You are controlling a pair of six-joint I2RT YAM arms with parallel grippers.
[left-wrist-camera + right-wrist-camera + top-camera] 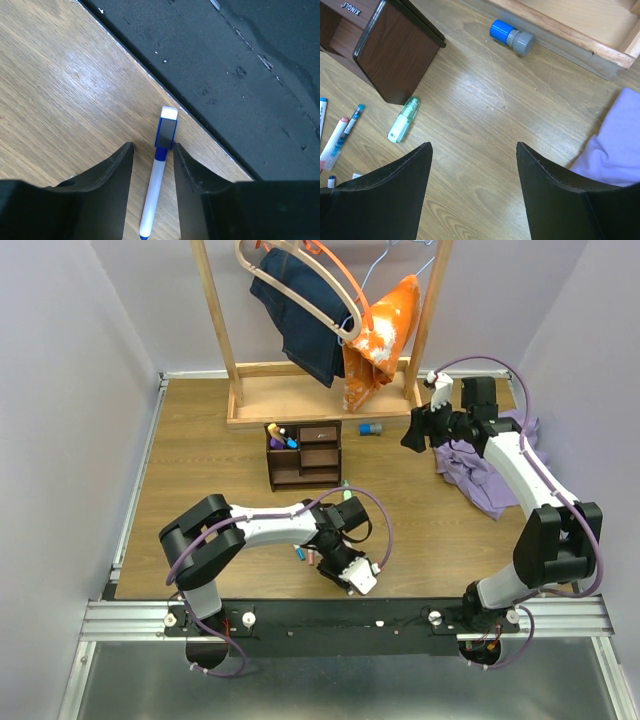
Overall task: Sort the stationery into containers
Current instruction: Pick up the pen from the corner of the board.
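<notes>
A white pen with a blue cap [155,195] lies on the wooden table by its near edge. My left gripper [152,150] is open, low over the table, with one finger on each side of this pen. It also shows in the top view [345,575]. My right gripper [472,150] is open and empty above bare table, and shows in the top view [412,437]. The dark brown organizer [303,453] holds a few coloured items in its upright slots. A blue-capped item [511,36] lies by the rack base. A green highlighter [403,120] lies beside the organizer [395,47]. More pens [340,135] lie at the left.
A light-wood clothes rack [300,400] with jeans and an orange garment stands at the back. A purple cloth [490,465] lies under the right arm. The black front rail [240,75] runs just beyond the pen.
</notes>
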